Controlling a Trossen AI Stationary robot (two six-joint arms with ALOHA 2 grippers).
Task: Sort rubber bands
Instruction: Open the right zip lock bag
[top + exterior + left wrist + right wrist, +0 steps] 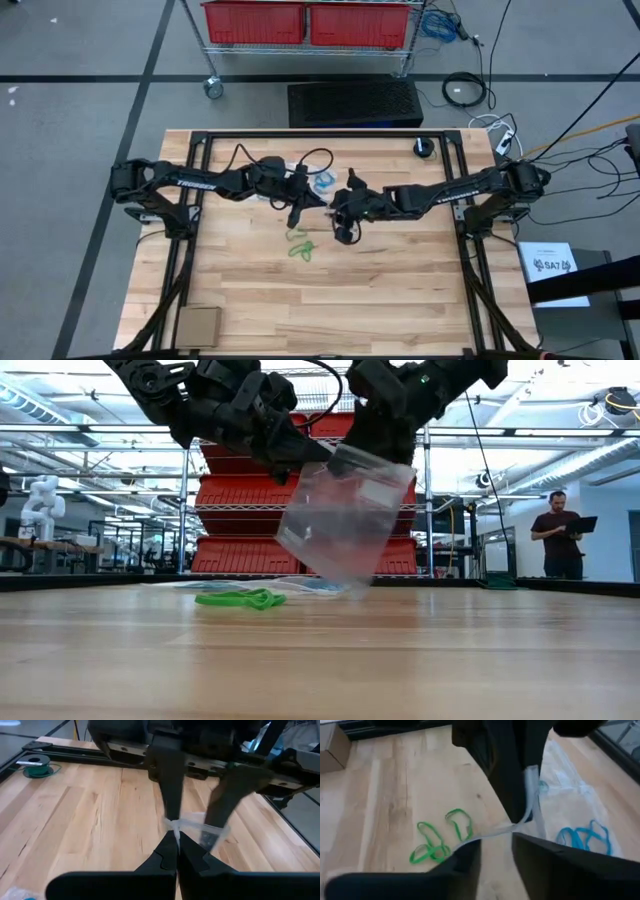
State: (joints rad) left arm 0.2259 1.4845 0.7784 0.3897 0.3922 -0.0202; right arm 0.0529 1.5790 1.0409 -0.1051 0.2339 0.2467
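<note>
A clear plastic bag [345,520] hangs between my two grippers over the middle of the table. My left gripper [175,840] is shut on the bag's rim. My right gripper [496,851] faces it, open, at the same rim. Several green rubber bands [300,246] lie loose on the wood just on the near side of the grippers; they also show in the right wrist view [440,840]. Blue rubber bands [582,837] lie in or under a second clear bag [322,183], flat on the table on the far side of the grippers. My left gripper pinches the bag's whitish rim strip [176,826] between its two fingertips, coming from the table's left. The bag hangs below the hold, tilted. My right gripper is open; the rim strip [512,827] runs across the gap and lies against one fingertip [468,851]. Whether a finger is inside the bag I cannot tell.
A small cardboard box [198,325] sits at the near left corner. A dark round object [425,148] stands at the far right of the table. Black frame rails [300,135] run along the far edge. A person [562,535] stands in the room beyond.
</note>
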